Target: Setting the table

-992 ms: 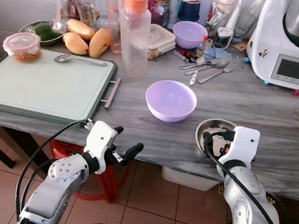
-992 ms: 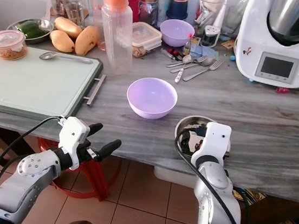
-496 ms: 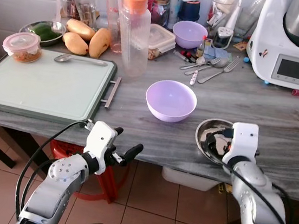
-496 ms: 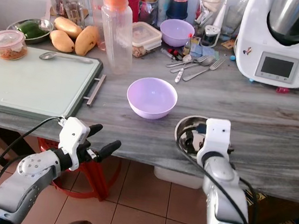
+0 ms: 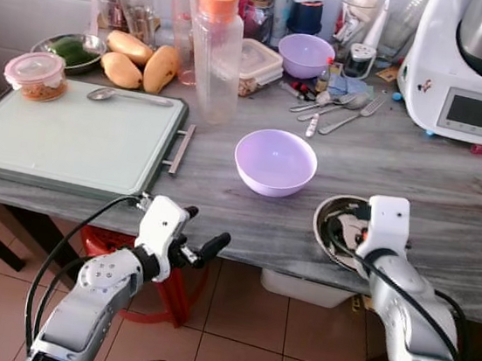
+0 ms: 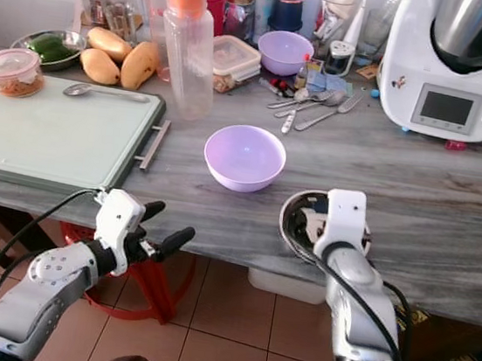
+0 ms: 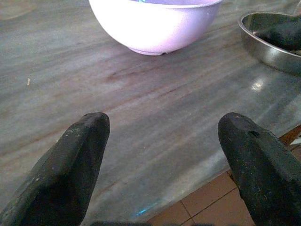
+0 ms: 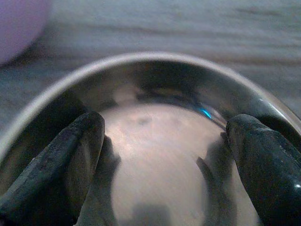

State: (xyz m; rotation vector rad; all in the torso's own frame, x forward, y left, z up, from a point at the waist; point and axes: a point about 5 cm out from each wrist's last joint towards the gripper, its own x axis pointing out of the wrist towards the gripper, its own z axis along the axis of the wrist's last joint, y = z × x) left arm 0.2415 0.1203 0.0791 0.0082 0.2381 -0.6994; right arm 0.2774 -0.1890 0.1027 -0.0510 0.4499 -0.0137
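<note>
Right claw [image 8: 164, 155] has pushed further into steel bowl [image 5: 335, 218] at worktop [image 5: 451, 189] front edge, fingers spread, nothing pinched yet; left claw [image 7: 162, 165] spread, idle just above edge

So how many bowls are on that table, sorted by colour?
Purple bowls: 2, one mid-table and one at the back.
Steel bowls: 2, one under the right gripper and one holding greens.
Total: 4
</note>
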